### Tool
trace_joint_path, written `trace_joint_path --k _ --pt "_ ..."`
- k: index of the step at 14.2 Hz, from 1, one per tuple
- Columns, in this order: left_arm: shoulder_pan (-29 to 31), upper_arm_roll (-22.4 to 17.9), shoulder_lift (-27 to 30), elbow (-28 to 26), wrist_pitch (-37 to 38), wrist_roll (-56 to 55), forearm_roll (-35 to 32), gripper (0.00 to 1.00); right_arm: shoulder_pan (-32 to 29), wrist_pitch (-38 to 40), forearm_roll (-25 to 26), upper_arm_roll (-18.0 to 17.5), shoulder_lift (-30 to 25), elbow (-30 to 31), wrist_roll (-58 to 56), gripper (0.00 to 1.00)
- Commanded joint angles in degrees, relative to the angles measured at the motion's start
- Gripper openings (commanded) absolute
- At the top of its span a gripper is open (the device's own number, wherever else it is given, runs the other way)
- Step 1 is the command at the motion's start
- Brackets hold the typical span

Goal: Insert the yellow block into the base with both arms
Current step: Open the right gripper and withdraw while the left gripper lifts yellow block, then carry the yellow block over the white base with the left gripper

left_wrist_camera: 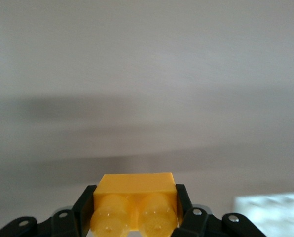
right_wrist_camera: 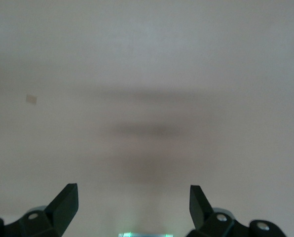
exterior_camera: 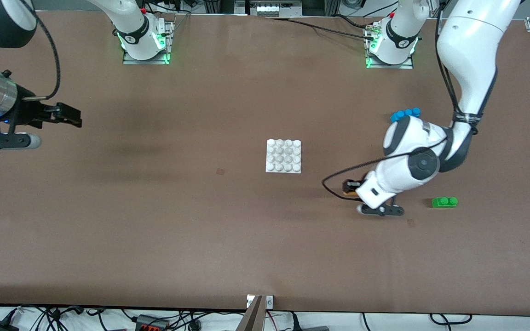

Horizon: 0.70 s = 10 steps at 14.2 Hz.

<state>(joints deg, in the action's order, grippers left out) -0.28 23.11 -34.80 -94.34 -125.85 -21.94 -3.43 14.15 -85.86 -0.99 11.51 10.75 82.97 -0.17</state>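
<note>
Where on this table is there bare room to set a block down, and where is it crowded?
Bare: the brown tabletop between the white studded base and the open right pincer, plus the wide strip nearer the camera. Crowded: the left arm's end, where the left pincer grips the yellow block between the green brick and the white base.

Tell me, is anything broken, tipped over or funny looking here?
Nothing stands out. The left gripper is shut on the yellow block, the base lies flat, the right gripper waits open, and the green brick sits upright.
</note>
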Motion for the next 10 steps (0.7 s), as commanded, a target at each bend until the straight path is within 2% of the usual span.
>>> trace_joint_path --k 1,3,4,7,10 --pt "-1.0 2.8 0.9 -0.7 0.7 -3.8 -1.5 0.46 -4.3 -3.2 -0.7 -0.9 -0.6 2.5 -7.9 1.0" --pt "-1.8 5.5 0.8 -0.9 0.3 -7.0 -1.6 0.46 -5.1 -3.2 -0.9 -0.9 -0.3 2.4 -10.2 1.0" --pt "-3.4 5.6 0.8 -0.9 0.3 -9.8 -2.6 0.46 -5.0 -2.6 -0.9 -0.9 -0.6 2.4 -9.7 1.0" --pt "-6.3 8.5 0.0 -1.5 -1.2 -19.9 -10.9 0.46 -5.2 -1.1 -0.2 -0.9 -0.6 1.2 -10.4 1.0" --pt "-9.3 8.7 -1.8 -2.8 -5.6 -27.6 -15.3 0.46 -7.5 2.5 -0.2 -0.6 0.2 -2.1 -10.6 1.0"
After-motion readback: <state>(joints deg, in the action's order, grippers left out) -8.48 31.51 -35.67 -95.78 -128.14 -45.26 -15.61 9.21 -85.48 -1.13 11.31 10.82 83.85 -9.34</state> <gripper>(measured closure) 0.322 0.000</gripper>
